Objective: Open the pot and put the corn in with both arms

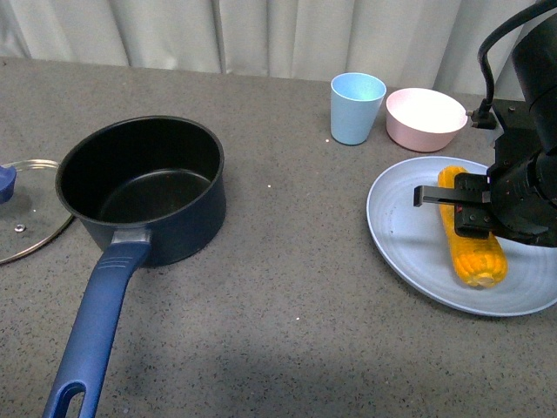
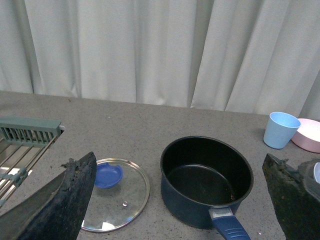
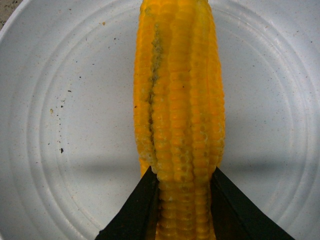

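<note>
The dark navy pot (image 1: 144, 187) stands open at the left, its long blue handle (image 1: 91, 335) pointing to the front edge. It also shows in the left wrist view (image 2: 206, 180). Its glass lid (image 1: 26, 209) with a blue knob lies flat to the pot's left, also in the left wrist view (image 2: 115, 192). The yellow-orange corn (image 1: 474, 239) lies on a pale blue plate (image 1: 409, 235) at the right. My right gripper (image 1: 466, 209) is shut on the corn (image 3: 180, 120), its fingers (image 3: 137, 210) pressing both sides. My left gripper (image 2: 180, 200) is open and empty, above and in front of the pot and lid.
A pale blue cup (image 1: 356, 107) and a pink bowl (image 1: 426, 117) stand behind the plate, also in the left wrist view, cup (image 2: 281, 129) and bowl (image 2: 311, 135). A grey-green rack (image 2: 22, 145) is left of the lid. White curtains hang at the back.
</note>
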### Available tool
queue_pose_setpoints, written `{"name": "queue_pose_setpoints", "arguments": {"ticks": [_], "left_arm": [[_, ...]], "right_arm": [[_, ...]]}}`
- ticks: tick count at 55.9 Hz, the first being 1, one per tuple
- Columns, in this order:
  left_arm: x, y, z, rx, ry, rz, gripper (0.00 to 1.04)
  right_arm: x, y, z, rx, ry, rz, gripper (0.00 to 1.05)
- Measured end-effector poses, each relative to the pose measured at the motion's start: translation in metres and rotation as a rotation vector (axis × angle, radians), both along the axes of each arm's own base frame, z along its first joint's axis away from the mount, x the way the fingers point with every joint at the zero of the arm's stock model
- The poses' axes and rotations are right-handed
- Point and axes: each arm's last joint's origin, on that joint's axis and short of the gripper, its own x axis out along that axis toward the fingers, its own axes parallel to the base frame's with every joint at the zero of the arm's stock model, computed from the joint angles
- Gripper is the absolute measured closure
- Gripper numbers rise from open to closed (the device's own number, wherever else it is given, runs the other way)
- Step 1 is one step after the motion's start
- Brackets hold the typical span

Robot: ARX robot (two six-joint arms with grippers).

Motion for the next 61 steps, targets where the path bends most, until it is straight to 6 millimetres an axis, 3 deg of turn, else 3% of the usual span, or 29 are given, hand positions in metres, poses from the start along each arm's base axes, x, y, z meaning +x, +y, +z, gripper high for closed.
{"name": "queue_pose_setpoints", "arguments": {"ticks": [7,13,19,24,41,51,61], "left_arm": [[0.0,0.0,0.0,0.0,0.0,0.0,0.06],[0.0,0.0,0.0,0.0,0.0,0.0,0.06],[0.0,0.0,0.0,0.0,0.0,0.0,0.06],[0.0,0.0,0.0,0.0,0.0,0.0,0.06],[0.0,0.0,0.0,0.0,0.0,0.0,0.06],[0.0,0.0,0.0,0.0,0.0,0.0,0.06],[0.0,0.0,0.0,0.0,0.0,0.0,0.06]], "right_arm": [[-0.01,0.004,0.015,0.079,-0.053,0.039,0.9],[-0.022,0.013,0.04,0.185,-0.108,0.092,0.93],[-0.027,0.034,0.069,0.333,-0.16,0.164,0.94],[-0.026,0.058,0.079,0.451,-0.148,0.219,0.95],[-0.006,0.159,0.085,0.653,-0.047,0.327,0.95],[0.007,0.195,0.081,0.673,-0.019,0.347,0.95],[0.017,0.213,0.074,0.667,0.005,0.35,0.95]]}}
